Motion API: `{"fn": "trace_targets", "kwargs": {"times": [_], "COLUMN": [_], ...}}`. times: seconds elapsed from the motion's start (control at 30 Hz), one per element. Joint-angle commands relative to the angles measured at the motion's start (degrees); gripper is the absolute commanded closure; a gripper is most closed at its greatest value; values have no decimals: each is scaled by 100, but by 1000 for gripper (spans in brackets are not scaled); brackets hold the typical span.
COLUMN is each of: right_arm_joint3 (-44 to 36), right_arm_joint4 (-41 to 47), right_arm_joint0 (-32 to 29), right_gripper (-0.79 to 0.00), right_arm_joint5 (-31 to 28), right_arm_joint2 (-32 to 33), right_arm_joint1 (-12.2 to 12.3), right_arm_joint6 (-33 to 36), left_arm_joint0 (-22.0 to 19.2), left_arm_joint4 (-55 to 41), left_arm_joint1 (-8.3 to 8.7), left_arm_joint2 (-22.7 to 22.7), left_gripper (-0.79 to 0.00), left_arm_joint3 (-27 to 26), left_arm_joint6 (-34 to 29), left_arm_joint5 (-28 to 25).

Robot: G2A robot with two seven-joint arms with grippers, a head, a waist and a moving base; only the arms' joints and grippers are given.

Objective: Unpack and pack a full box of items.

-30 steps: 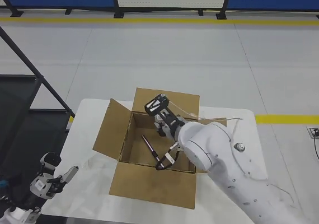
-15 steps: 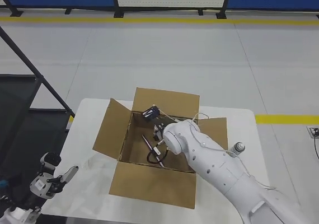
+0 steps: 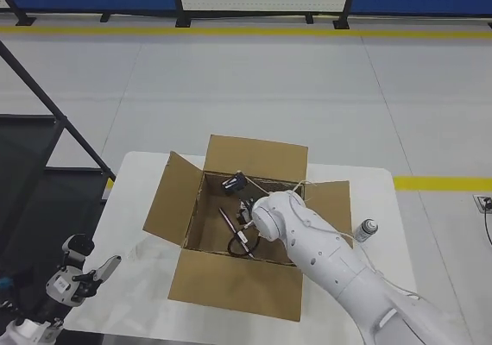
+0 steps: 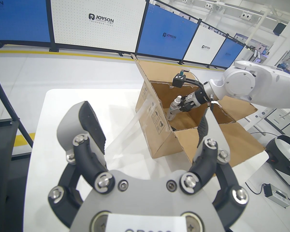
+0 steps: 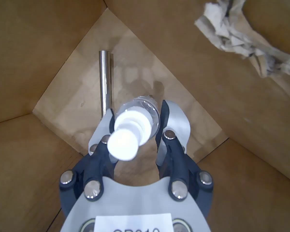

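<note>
The cardboard box (image 3: 237, 289) stands open on the white worktop (image 3: 142, 224) with all flaps folded outward. The right pincer (image 5: 137, 114) is inside the opening, opening around a small clear spray bottle (image 5: 129, 141) with a white cap. Its fingers are on either side of the bottle's body, cap towards the wrist, and whether the bottle's base touches the box floor cannot be determined. On the box floor lies a metal rod (image 5: 104, 80), just beside the bottle. A torn, ragged cardboard edge runs along the box's rim. No other contents are visible on the exposed floor. A second spray bottle (image 3: 365, 229) stands upright on the worktop, near the box's right-hand flap. The left pincer (image 4: 145, 117) hangs well apart from the box, off the near left corner of the worktop, with its jaws wide and nothing between them. Assessment: the box is close to empty, so the cycle is near its turning point. The pictures alone do not establish whether the bottle is going in or coming out. The rod and bottle remain in the box.
</note>
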Motion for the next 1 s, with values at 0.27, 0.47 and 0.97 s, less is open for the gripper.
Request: {"fn": "trace_targets", "kwargs": {"times": [0.27,0.47,0.97], "right_arm_joint3": [-857,-3202,-8401], "right_arm_joint4": [-486,-1515,-3462], "right_arm_joint0": [-279,-1118,-4651], "right_gripper": [-773,-785,-785], "right_arm_joint5": [309,480,5], "right_arm_joint2": [342,1073,5055], "right_arm_joint1": [187,685,1570], "right_arm_joint6": [199,961,1623], "left_arm_joint0": [0,0,0], "left_arm_joint4": [0,0,0], "left_arm_joint1": [0,0,0], "left_arm_joint2": [0,0,0], "left_gripper": [-785,-785,-785], "left_arm_joint3": [0,0,0], "left_arm_joint6": [0,0,0], "left_arm_joint5": [0,0,0]}}
